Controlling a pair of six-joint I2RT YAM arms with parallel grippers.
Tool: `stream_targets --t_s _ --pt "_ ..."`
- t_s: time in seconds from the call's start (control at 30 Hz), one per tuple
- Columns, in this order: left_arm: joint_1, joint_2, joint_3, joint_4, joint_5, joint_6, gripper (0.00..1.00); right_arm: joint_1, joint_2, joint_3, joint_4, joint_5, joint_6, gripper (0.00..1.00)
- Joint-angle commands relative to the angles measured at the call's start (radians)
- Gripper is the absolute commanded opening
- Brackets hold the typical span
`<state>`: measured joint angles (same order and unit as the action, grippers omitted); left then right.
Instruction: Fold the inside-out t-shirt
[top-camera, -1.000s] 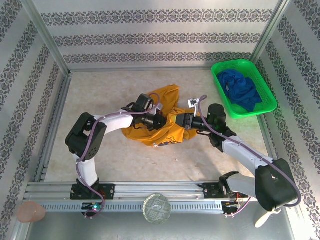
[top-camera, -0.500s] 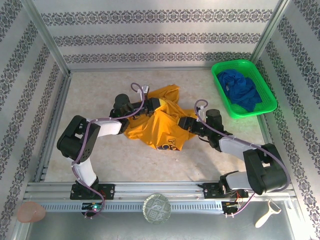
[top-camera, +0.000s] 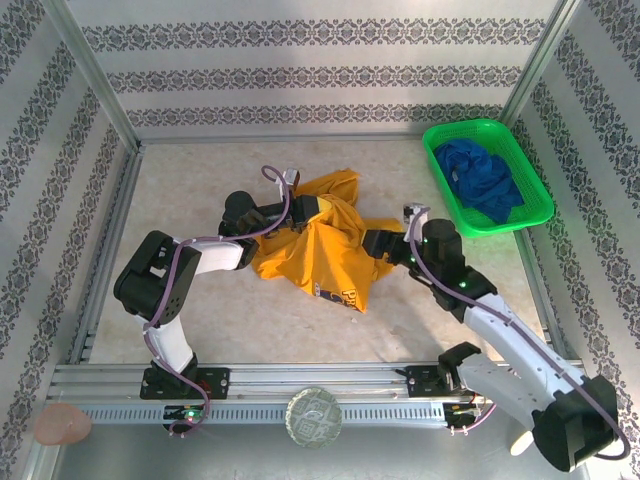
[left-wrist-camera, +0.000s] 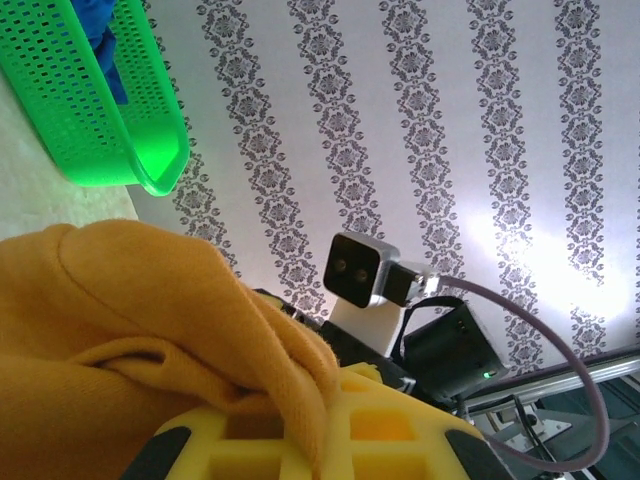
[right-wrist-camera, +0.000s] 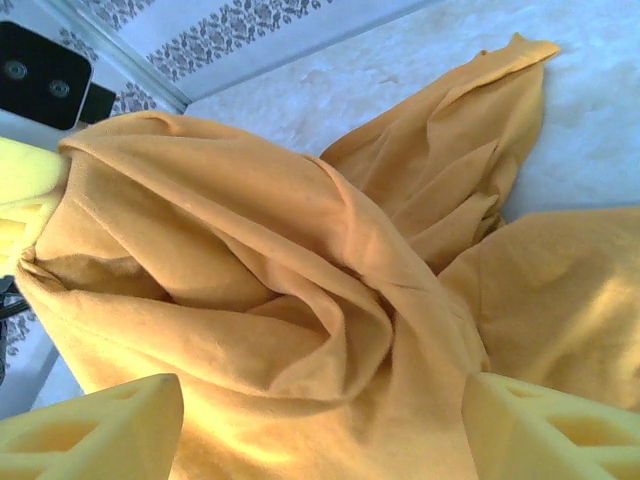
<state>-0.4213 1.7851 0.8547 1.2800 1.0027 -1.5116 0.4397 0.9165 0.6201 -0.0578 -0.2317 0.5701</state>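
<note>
The mustard t-shirt (top-camera: 320, 255) lies bunched in the middle of the table (top-camera: 200, 190), between the two arms. It is raised at its left side, where the left fingers (left-wrist-camera: 390, 420) are clamped on a fold of it, probably to anchor that side so the cloth can be pulled flat before folding. The right fingers (right-wrist-camera: 90, 425) stand wide apart at the shirt's right edge, with cloth lying loose between them and nothing pinched, so on that side the shirt rests under its own weight. The fabric is a soft, matte knit that falls in deep rounded folds and drapes rather than creases. One part of it trails out toward the far wall, and some dark lettering shows faintly near the hem closest to the arm bases. The fingertips are blocky yellow pieces with hollow pockets, a shape that looks suited to biting into thin cloth. Well apart, at the far right, a perforated green basket (left-wrist-camera: 100, 120) of rigid plastic holds a crumpled dark blue garment (top-camera: 482, 178)
</note>
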Motion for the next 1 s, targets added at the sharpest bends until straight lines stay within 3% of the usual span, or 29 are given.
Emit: stream_targets --t_s 0.0,0.3,0.37,0.4,0.5,0.53,0.73,0.87,0.97 --pt "0.007 -0.047 0.017 0.074 0.028 -0.003 0.00 0.039 0.099 0.092 -0.050 0.041 -0.089 0.74" --pt "-0.002 -0.073 0.026 0.051 0.034 0.004 0.00 0.075 0.450 0.253 0.004 0.031 -0.147 0.74" --pt "-0.004 -0.072 0.028 0.061 0.036 -0.004 0.00 0.076 0.527 0.294 0.011 -0.005 -0.155 0.69" --pt "-0.004 -0.070 0.026 0.064 0.034 -0.007 0.00 0.074 0.554 0.309 0.025 -0.035 -0.156 0.60" --pt "0.001 -0.073 0.007 0.033 0.011 0.016 0.00 0.059 0.540 0.312 0.056 -0.122 -0.151 0.09" --pt "0.006 -0.078 -0.004 0.005 0.002 0.039 0.00 0.046 0.519 0.302 0.067 -0.161 -0.142 0.00" --pt "0.089 -0.131 -0.120 -0.207 -0.145 0.205 0.00 -0.054 0.330 0.176 0.293 -0.570 -0.005 0.00" --pt "0.113 -0.136 -0.155 -0.318 -0.212 0.280 0.00 -0.066 0.287 0.123 0.538 -0.750 0.152 0.00" --pt "0.110 -0.118 -0.137 -0.373 -0.201 0.321 0.13 -0.042 0.308 0.122 0.668 -0.800 0.239 0.00"
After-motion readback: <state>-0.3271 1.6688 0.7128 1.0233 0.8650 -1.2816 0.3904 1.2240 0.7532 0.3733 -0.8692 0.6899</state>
